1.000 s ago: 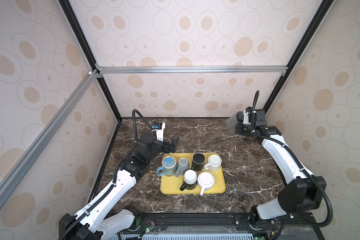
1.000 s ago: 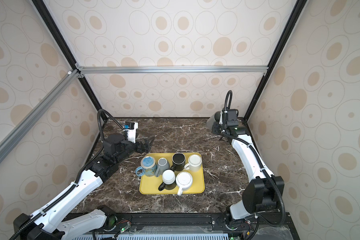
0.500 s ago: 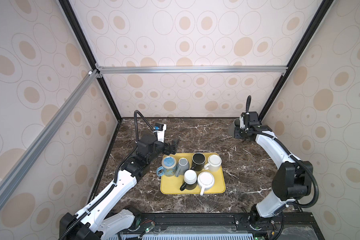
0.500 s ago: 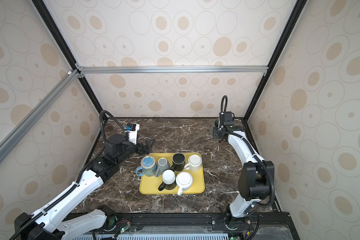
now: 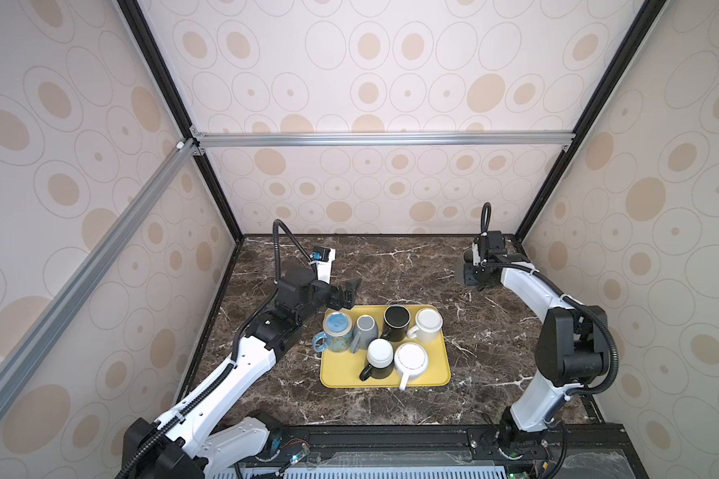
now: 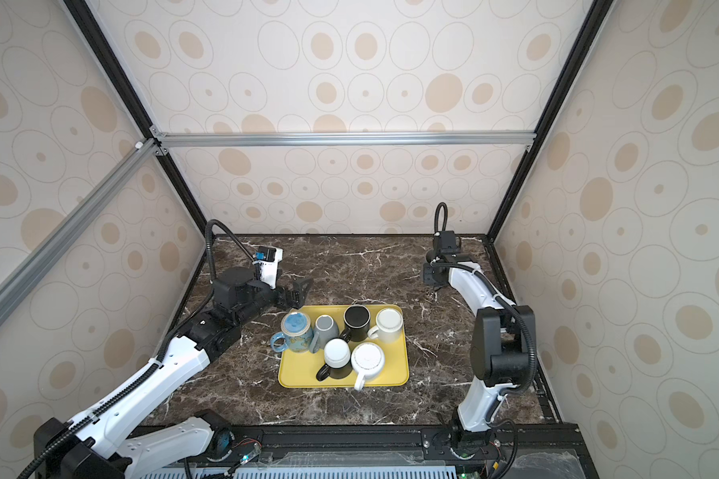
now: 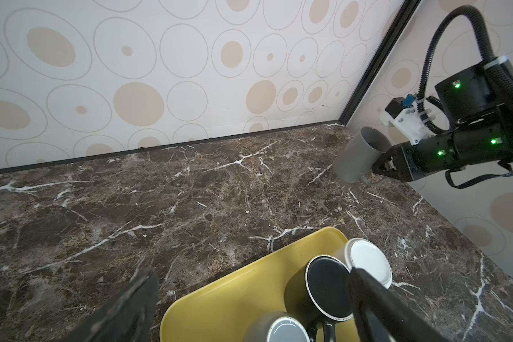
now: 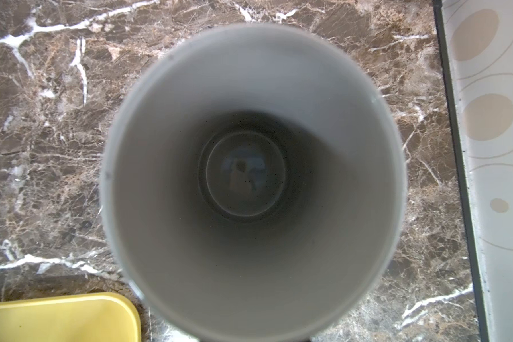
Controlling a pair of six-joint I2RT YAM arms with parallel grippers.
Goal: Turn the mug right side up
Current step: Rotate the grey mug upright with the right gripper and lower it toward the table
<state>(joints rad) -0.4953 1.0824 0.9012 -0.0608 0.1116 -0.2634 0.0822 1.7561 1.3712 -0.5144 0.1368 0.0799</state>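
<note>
A plain grey mug (image 7: pixel 358 157) hangs just above the marble at the back right, tilted, mouth up and leaning toward the corner. My right gripper (image 7: pixel 381 167) is shut on it at the handle side. The right wrist view looks straight down into the grey mug (image 8: pixel 249 177), which hides the fingers. In both top views the right gripper (image 5: pixel 474 275) (image 6: pixel 431 277) points down over it. My left gripper (image 5: pixel 349 294) (image 6: pixel 299 292) (image 7: pixel 255 296) stands open and empty over the back left corner of the yellow tray (image 5: pixel 385 383).
Several mugs crowd the yellow tray (image 6: pixel 341 383): blue (image 5: pixel 338 325), grey (image 5: pixel 366 327), black (image 5: pixel 396 319), cream (image 5: pixel 427 321), black with a white base (image 5: pixel 379 352) and white (image 5: pixel 410 358). Enclosure walls close the back and sides; the corner post (image 7: pixel 367 68) stands near the held mug.
The right arm has folded back and brought the grey mug down toward the table at the back right. The left gripper has stayed open and hardly moved.
</note>
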